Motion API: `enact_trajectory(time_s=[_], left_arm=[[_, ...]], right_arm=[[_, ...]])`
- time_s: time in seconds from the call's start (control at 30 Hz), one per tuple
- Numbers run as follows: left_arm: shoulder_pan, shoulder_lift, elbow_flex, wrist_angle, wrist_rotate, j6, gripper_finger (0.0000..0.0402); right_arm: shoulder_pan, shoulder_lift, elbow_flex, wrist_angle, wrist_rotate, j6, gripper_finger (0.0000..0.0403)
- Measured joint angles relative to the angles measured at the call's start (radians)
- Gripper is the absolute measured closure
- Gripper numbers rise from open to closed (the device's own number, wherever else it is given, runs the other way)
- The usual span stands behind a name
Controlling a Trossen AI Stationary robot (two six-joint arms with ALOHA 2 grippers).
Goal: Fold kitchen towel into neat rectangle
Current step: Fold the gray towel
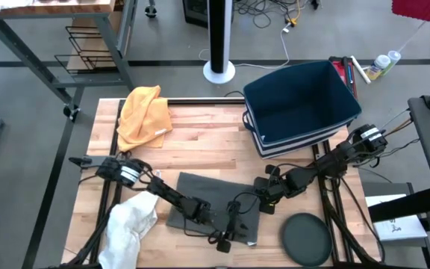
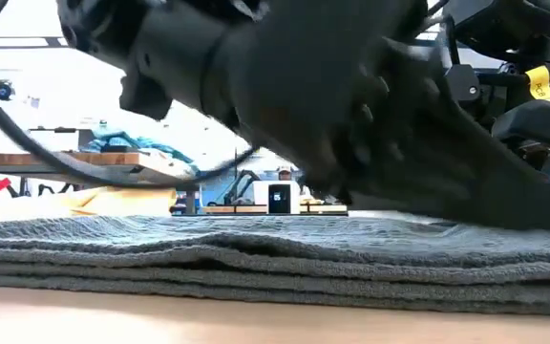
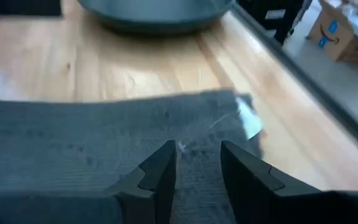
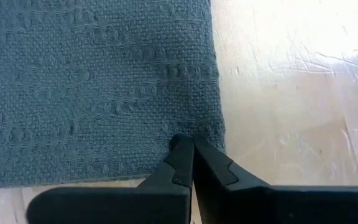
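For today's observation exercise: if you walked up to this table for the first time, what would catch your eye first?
First, the grey towel folded at the near middle of the table, with both dark arms bent over it: the left gripper rests on it with fingers apart, the right gripper is shut at its corner. Next come the big blue bin at the far right and the yellow cloth at the far left.

No words or numbers can be read anywhere. The one recognisable sign is a dark curved arrow logo printed on a cardboard box [image 3: 336,30] standing on the floor beyond the tabletop [image 3: 135,68] edge.
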Motion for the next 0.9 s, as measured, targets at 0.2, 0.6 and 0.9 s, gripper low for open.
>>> enact_trajectory(time_s=[0.2, 0.6, 0.9], left_arm=[[-0.017, 0.046, 0.048, -0.007, 0.017, 0.059, 0.0283], [-0.014, -0.027, 0.044, -0.07, -0.018, 0.122, 0.0283], [0.012, -0.197, -0.055, -0.162, -0.078, 0.193, 0.0283]], right_arm=[[0.0, 0.0, 0.0, -0.001, 0.0, -0.005, 0.0403], [-0.013, 0.0, 0.001, -0.017, 0.019, -0.032, 0.0403], [-0.021, -0.054, -0.005, -0.074, 0.09, -0.13, 0.0403]])
